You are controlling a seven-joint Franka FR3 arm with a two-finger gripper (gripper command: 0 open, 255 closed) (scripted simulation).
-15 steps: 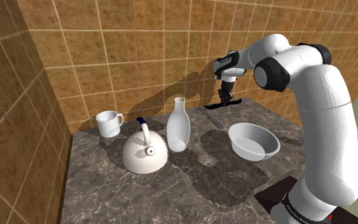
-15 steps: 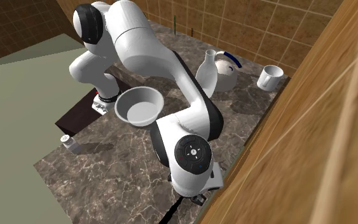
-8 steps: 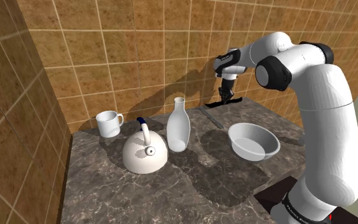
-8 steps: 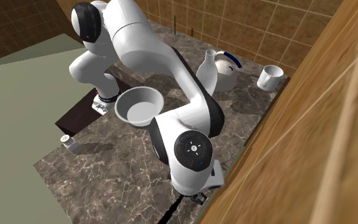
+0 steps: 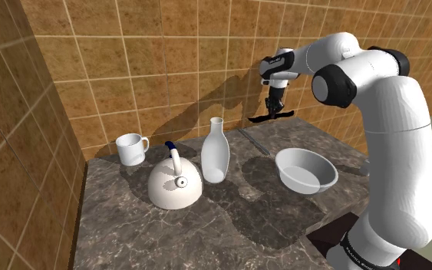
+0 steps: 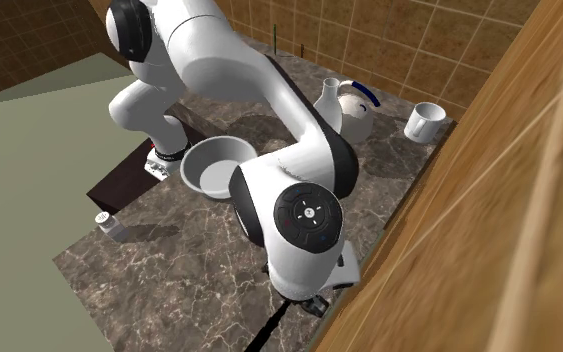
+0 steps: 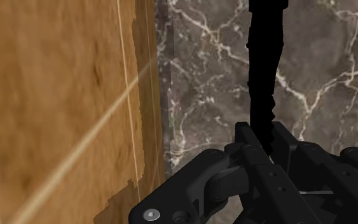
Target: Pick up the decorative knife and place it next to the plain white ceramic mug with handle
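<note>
Dark, white-veined marble tabletop (image 5: 237,222) meets a brown tiled wall (image 5: 130,69); the gripper (image 5: 273,109) is clenched on a slim, jagged-edged black knife (image 5: 272,117) that juts beyond it.

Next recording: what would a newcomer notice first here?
The white arm dominates, its black fingers clasping a slim black knife in the air above the dark marble counter, beside the brown tiled wall. Along the counter stand a white mug with handle, a white kettle with a blue grip, a white bottle-shaped vase and a white bowl.
</note>
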